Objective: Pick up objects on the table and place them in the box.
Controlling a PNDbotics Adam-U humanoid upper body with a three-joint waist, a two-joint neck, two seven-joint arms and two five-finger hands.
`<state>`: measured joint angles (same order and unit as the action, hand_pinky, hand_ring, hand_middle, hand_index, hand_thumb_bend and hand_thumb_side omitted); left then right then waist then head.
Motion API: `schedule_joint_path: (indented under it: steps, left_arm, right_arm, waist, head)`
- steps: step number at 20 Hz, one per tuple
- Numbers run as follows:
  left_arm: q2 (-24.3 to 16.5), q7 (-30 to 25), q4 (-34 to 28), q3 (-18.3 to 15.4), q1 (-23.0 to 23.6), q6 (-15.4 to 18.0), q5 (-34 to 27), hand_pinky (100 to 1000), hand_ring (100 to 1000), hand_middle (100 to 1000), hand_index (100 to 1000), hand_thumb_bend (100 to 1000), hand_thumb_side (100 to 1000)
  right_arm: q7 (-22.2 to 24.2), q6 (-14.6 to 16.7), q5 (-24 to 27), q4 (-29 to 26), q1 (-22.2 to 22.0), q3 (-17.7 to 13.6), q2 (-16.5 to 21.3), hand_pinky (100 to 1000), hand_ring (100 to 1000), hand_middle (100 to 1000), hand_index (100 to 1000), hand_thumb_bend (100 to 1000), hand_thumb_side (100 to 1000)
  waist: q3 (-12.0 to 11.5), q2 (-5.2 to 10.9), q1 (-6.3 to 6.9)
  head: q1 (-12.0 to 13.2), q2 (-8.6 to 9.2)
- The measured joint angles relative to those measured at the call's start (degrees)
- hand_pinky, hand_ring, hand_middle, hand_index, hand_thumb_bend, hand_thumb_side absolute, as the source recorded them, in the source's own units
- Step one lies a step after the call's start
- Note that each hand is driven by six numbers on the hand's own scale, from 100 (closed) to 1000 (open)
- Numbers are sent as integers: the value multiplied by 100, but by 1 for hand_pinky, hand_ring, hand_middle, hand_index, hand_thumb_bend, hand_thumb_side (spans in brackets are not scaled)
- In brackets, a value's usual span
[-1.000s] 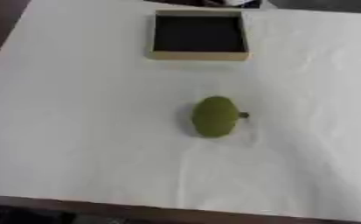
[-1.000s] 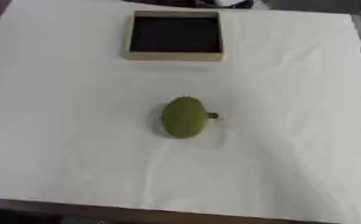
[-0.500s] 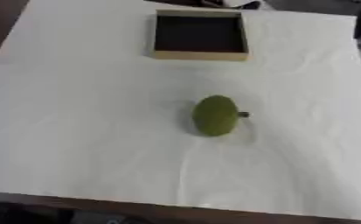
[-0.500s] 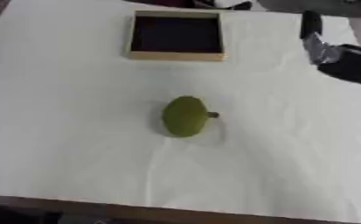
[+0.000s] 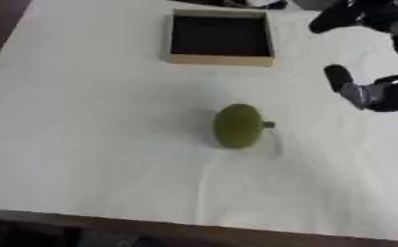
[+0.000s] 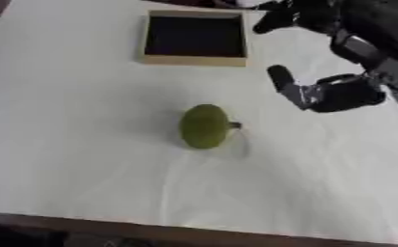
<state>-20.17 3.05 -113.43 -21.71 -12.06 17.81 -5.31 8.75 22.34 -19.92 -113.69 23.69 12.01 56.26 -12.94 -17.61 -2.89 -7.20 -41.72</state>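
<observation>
Right hand (image 6: 337, 91) blurred (edge-cropped)

You see an olive-green fruit (image 6: 205, 126), plain and unpatterned, with a small darker brownish stem. The box (image 6: 194, 59) has pale tan walls and a black inside. The desk (image 6: 84, 159) is covered in plain white cloth; its near edge is dark brown. Your right hand (image 6: 337, 94) is black with silver-grey parts.

table cover (image 5: 84, 144): white cloth, matt, faintly creased | box (image 6: 193, 60): pale wood-look walls, matt black inside | fruit (image 6: 205, 126): olive green, matt skin, dark stub stem | right hand (image 6: 341, 91): black plastic-look shell, silver metal-look joints
</observation>
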Motion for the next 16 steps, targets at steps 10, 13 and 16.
schedule_joint_path:
  steps: [10,13,16]
  left_arm:
    - [6,-81,0,34,0,-38,-32,658,763,740,764,100,572]
    - [8,-107,0,35,0,-48,-46,658,763,740,764,100,573]
    - [10,-126,0,35,0,-53,-64,658,764,741,764,100,573]
  right_arm:
    - [1697,-842,341,-1,529,615,-98,861,834,796,916,100,441]
    - [2180,-1164,390,-1,697,722,-235,858,831,770,855,229,155]
    - [2462,-1398,343,-1,769,780,-380,849,810,781,861,269,100]
  waist:
    - [-39,1,-7]
    - [-47,1,-7]
    - [-51,1,-6]
  head:
    - [-51,-5]
    - [-57,-5]
    - [-71,-6]
